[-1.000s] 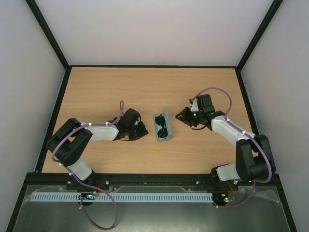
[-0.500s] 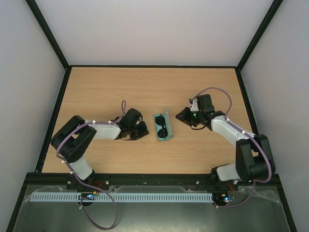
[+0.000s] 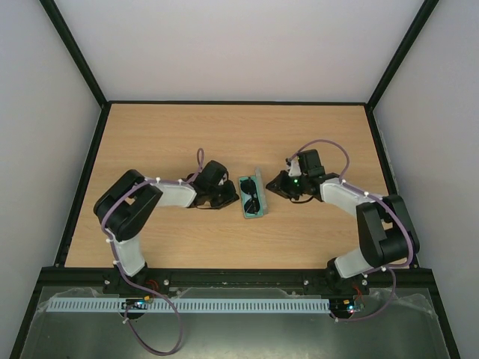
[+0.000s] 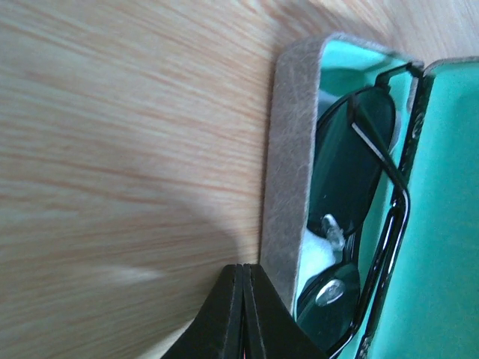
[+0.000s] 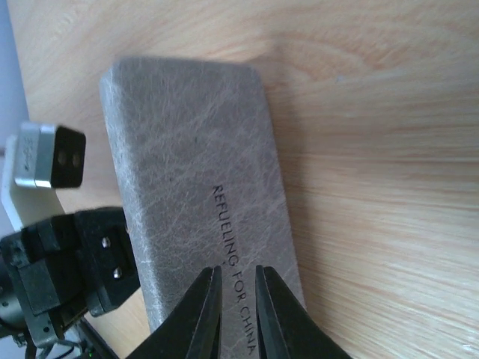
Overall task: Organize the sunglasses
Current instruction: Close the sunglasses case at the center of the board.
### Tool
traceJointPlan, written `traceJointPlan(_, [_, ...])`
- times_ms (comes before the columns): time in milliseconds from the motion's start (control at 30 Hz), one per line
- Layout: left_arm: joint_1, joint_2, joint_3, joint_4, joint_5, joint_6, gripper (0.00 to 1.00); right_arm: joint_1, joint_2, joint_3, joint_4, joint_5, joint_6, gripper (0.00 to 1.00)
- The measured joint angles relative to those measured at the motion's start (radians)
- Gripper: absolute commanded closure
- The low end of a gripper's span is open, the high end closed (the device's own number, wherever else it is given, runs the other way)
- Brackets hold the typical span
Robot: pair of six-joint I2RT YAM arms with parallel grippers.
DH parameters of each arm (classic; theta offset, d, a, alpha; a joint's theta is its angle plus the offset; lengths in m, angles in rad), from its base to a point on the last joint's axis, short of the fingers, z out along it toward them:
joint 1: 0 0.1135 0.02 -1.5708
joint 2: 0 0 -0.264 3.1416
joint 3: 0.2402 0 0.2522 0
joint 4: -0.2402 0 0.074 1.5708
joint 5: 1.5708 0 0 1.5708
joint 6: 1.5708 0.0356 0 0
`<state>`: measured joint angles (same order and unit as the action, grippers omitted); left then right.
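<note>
Braces closed left tool (image 4: 244, 299) against case (image 4: 288, 149) wall; sets barely parted, empty right tool (image 5: 236, 299) behind lid (image 5: 187, 164), likely to enclose sunglasses (image 4: 355, 149).

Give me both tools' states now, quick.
Left tool: closed, holding nothing, tips beside the case.
Right tool: barely open with a narrow gap, holding nothing, over the case lid.

The grey case (image 5: 187, 164) lid reads "REFUELING FOR CHINA".

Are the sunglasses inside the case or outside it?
Inside. The sunglasses lie folded in the open case, against its green interior.
</note>
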<state>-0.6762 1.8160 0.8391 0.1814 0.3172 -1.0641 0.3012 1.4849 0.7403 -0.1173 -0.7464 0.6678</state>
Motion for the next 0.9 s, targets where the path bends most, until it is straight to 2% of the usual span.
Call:
traceJointPlan(467, [-0.001, 0.028, 0.031, 0.008, -0.003, 0.000, 0.98, 0.148, 0.081, 0.035, 0.039, 0.031, 0.029, 0.84])
traceJointPlan(767, [-0.013, 0.032, 0.030, 0.020, -0.004, 0.001, 0.97, 0.179, 0.118, 0.055, 0.035, 0.053, 0.029, 0.83])
traceJointPlan(833, [-0.013, 0.026, 0.019, 0.027, -0.003, 0.001, 0.92, 0.179, 0.114, 0.063, 0.019, 0.068, 0.025, 0.77])
traceJointPlan(900, [-0.011, 0.005, -0.008, 0.032, -0.004, 0.003, 0.79, 0.179, 0.091, 0.072, -0.014, 0.092, 0.014, 0.75])
